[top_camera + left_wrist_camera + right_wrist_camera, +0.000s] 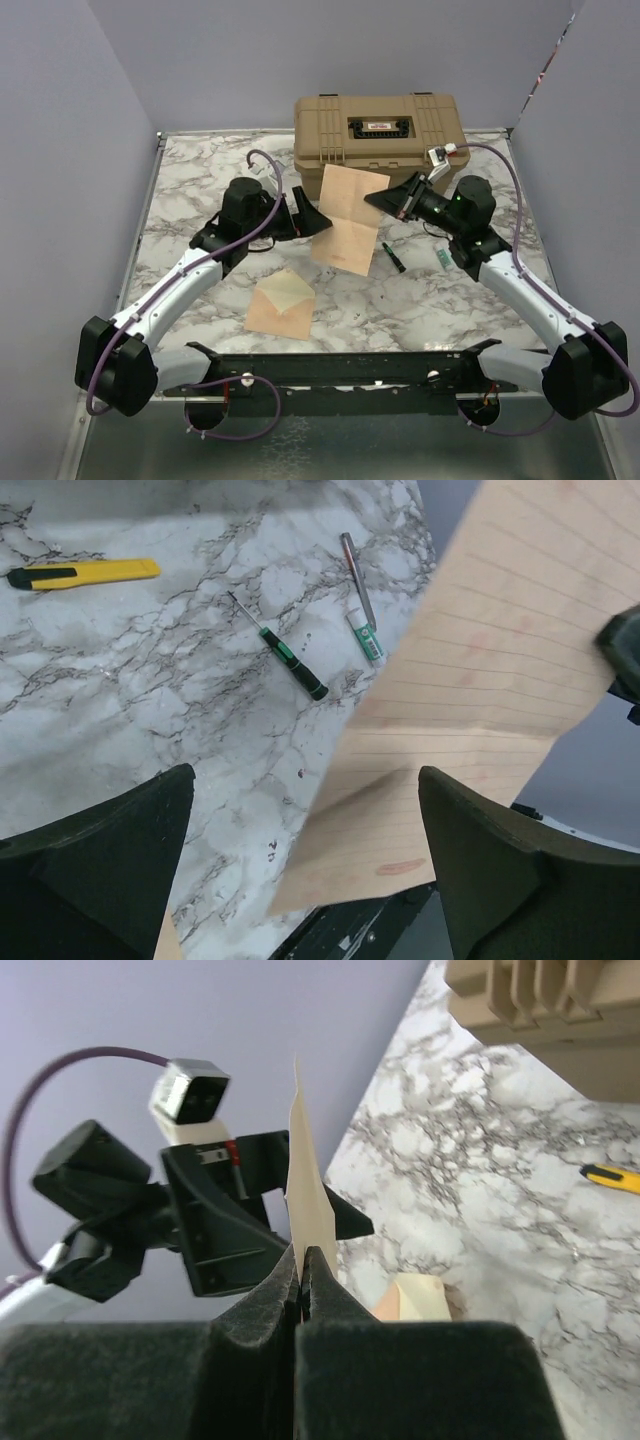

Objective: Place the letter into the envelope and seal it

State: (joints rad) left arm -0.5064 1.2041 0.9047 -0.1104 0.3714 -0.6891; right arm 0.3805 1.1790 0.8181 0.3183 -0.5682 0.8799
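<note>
Saw the letter (pixel 345 215) up in the air between the two arms, flat and open, with a fold line across it. Found the envelope (pixel 282 304) lying on the table (pixel 200 170) near the left arm, flap open, yellow side showing. Judged the job hardly begun: letter not yet folded, nothing tucked in, nothing sealed. Saw the right tool (pixel 303 1260) pinched tight on the letter's edge. Saw the left tool (pixel 312 212) spread wide just beside the other edge, gripping nothing. Could not tell about touching.
</note>
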